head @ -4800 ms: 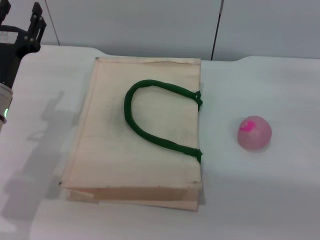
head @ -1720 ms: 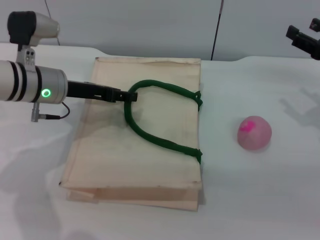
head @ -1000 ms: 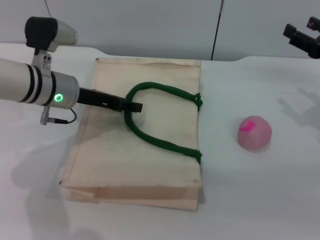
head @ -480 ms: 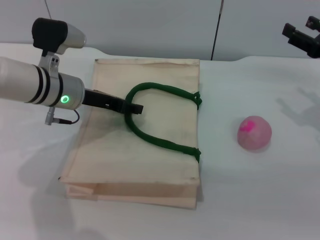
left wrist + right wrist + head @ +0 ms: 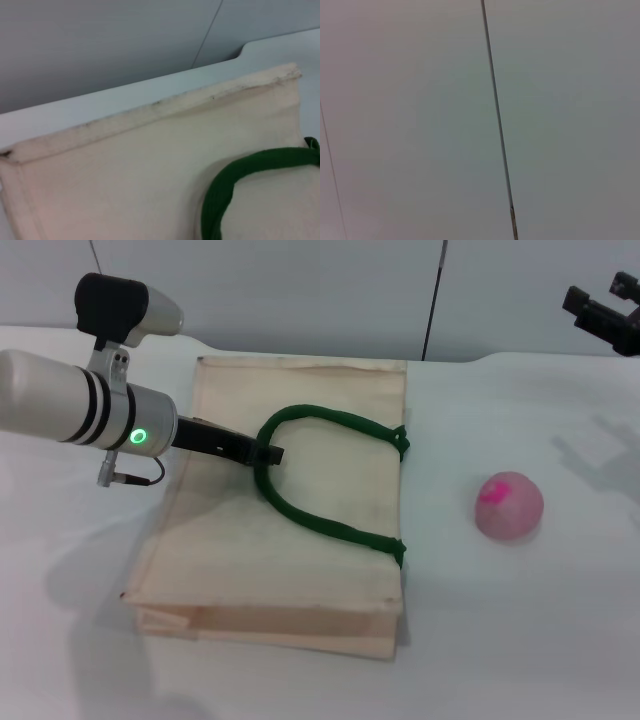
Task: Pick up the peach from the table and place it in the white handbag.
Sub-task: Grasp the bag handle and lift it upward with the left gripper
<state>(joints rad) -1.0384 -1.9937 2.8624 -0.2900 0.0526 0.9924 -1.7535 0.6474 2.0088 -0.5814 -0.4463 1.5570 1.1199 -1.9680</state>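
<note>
The white handbag point(image 5: 330, 390) lies flat in the middle of the table, with its dark green rope handle point(image 5: 320, 518) looped on top. My left gripper point(image 5: 268, 453) reaches in from the left and is closing on the far-left bend of that handle. The left wrist view shows the bag's cloth point(image 5: 125, 165) and the handle point(image 5: 235, 175) close up. The peach point(image 5: 509, 505), pale pink with a magenta patch, sits on the table to the right of the bag, apart from it. My right gripper point(image 5: 603, 305) hovers open and empty at the far right, well behind the peach.
The white table point(image 5: 500, 640) has a back edge against a grey panelled wall point(image 5: 330, 290). The right wrist view shows only that wall point(image 5: 420, 120). The bag's open mouth faces the peach's side.
My left arm came in from the left, reached the green handle and began closing on it. The bag has shifted slightly and its near-left corner has changed shape. The right gripper came into view at the far right. The peach has not moved.
</note>
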